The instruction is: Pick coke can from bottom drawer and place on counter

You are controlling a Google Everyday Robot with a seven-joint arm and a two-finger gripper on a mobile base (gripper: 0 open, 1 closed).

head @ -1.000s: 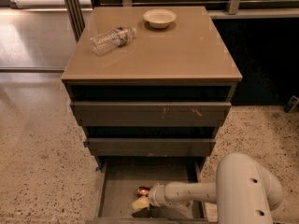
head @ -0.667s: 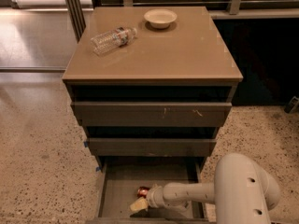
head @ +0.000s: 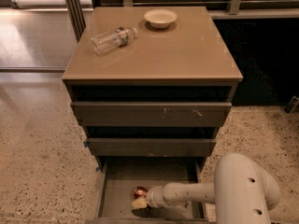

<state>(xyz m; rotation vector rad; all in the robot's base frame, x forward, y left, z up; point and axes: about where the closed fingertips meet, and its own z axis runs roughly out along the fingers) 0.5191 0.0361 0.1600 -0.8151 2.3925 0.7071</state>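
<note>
Little has shifted since a second ago. The gripper (head: 139,202) sits low inside the bottom drawer (head: 117,181), right against the can (head: 140,191); its hold cannot be told. Grasp step, probably. Next: secure the can, lift clear, up to the counter (head: 177,55).

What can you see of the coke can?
Only a small part of the can shows: a red, shiny body that looks like metal. Whether it is upright or lying I cannot tell. It is on the grey floor of the open bottom drawer, toward the front. The gripper is right against its near side, hiding part of it.
</note>
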